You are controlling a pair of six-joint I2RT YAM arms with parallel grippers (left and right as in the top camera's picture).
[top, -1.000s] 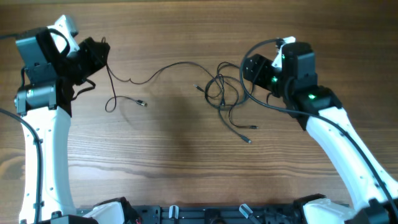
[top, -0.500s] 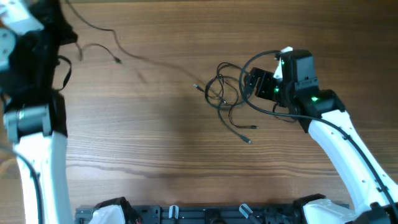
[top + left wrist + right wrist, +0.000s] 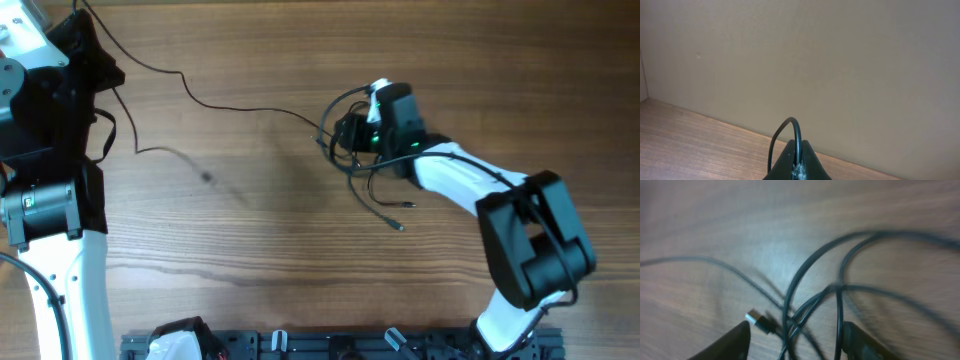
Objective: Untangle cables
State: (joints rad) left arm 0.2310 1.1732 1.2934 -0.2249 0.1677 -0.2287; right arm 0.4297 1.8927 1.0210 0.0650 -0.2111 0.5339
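Knot (image 3: 352, 158) lies mid-table toward the far edge under the spread right gripper (image 3: 795, 337); left gripper (image 3: 797, 162), pinching one strand (image 3: 230, 107) at the far-left corner, may cinch it tighter if pulled unpinned.

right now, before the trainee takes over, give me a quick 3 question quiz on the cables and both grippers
1. True or false: the left gripper is shut on the long strand.
2. Pick one. The tangle lies: A at the right gripper; B beside the left gripper; C hanging in the air.
3. Fill in: in the right wrist view, the right gripper's jaws stand ___.

Key: 1 true; 2 A; 3 open.
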